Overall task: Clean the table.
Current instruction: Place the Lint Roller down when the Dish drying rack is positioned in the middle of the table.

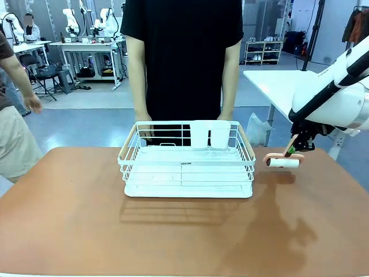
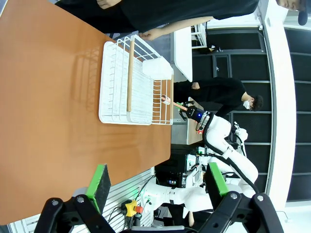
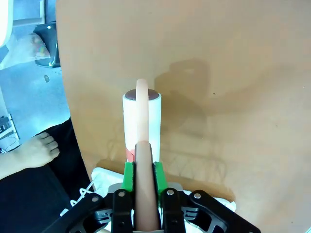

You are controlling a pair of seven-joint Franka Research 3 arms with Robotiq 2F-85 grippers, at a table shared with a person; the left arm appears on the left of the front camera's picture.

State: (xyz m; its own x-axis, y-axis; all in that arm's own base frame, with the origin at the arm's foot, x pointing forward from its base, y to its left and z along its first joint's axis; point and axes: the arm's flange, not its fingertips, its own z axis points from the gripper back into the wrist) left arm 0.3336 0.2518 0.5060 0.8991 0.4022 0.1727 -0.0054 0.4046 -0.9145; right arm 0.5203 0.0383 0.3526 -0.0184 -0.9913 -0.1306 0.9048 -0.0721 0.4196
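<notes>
Clamping a lint roller (image 1: 283,162) — drum lying crosswise over the table (image 1: 173,231) — right hand (image 3: 144,171).

White right arm (image 1: 331,98), black jaws with green pads (image 3: 129,175); person's black T-shirt (image 1: 184,52).

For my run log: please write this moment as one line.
right hand: shut on lint roller, above table | left hand: open, empty | rack: mid-table | person: behind rack
</notes>
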